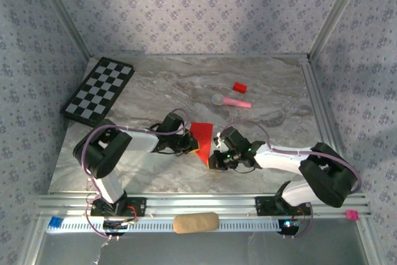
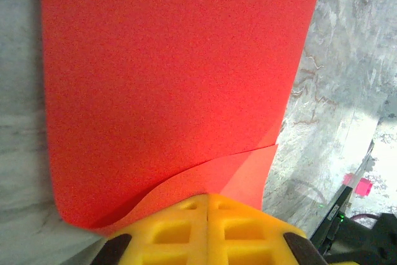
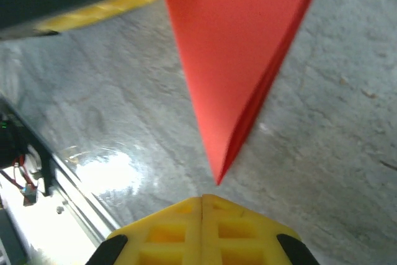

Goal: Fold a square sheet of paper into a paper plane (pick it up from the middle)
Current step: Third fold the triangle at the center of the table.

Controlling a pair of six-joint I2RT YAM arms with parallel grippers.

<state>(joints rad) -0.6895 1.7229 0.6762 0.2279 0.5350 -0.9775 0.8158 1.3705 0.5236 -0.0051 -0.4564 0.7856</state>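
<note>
soft, even light falls from overhead; the marble table (image 1: pixel 279 91) is bright, with faint shadows beside the square sheet of paper (image 1: pixel 201 134). in the left wrist view white glare burns the tabletop right of the paper; in the right wrist view glare sits left of its tip, and the foreground blurs.

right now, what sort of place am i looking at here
Probably a robot test booth, not a home: a marble-look table boxed in by wallpapered panels, a checkerboard lying on it, and the left arm and right arm bolted to a rail.
</note>
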